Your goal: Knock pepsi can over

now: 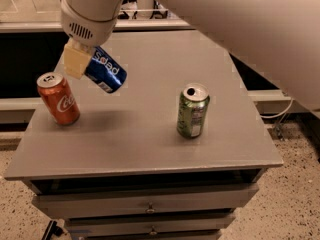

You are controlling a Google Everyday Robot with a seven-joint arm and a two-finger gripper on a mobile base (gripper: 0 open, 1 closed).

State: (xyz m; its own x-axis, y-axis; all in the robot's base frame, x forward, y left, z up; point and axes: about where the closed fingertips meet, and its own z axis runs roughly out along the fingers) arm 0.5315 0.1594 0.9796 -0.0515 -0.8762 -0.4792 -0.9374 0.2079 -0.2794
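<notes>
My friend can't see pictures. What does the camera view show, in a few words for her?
The robot's gripper is at a tilted blue pepsi can over the left of a grey table. An orange-red Coca-Cola can stands at the left, and a green can stands right of centre.

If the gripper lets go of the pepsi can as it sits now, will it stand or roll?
The pepsi can is tilted steeply beside the gripper at the table's left rear, so it would probably land on its side. Being a smooth cylinder, it may then roll, perhaps toward the Coca-Cola can.
</notes>
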